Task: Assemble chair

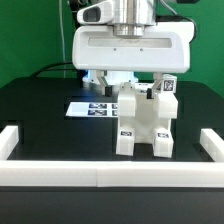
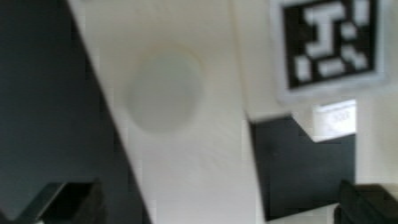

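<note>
Presently, one chair (image 1: 145,125) lay tipped over on the black table (image 1: 40,115), near the marker board (image 1: 88,107). My gripper (image 2: 214,205) hung over its top, jaws wide apart, nothing held; centring squarely before closing seemed wise.

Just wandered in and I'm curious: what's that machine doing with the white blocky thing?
A robot arm is building a small white chair on a black table. The chair lies tipped over. The arm's pincer hangs just above it, open, with one white piece between its fingers but not gripped.
</note>
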{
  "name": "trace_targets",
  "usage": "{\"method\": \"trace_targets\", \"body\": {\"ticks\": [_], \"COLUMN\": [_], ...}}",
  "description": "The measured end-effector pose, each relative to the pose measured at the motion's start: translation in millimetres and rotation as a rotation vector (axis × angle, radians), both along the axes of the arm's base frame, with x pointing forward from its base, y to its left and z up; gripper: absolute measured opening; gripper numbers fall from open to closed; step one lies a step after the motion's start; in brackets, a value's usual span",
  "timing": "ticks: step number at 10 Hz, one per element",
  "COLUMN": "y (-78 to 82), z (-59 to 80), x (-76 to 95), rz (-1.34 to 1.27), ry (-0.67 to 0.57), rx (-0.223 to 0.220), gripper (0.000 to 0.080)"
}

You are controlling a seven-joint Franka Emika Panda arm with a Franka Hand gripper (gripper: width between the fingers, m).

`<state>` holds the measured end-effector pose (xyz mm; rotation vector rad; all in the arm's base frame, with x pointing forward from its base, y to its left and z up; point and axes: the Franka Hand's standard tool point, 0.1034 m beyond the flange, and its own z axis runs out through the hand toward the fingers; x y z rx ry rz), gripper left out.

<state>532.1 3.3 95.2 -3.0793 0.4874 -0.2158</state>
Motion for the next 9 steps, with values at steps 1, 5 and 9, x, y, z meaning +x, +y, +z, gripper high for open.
{"method": "trace_targets", "body": {"ticks": [1, 5, 9], "y": [4.0, 19.2, 8.9], "z": [0.0, -2.1, -14.7], "x": [2.1, 1.7, -16.9], "rz": [0.005, -0.024, -0.003], "ry": [-0.003, 0.003, -0.003], "rx": [0.000, 0.008, -0.022], "gripper": [0.0648, 0.0648, 0.0648]}}
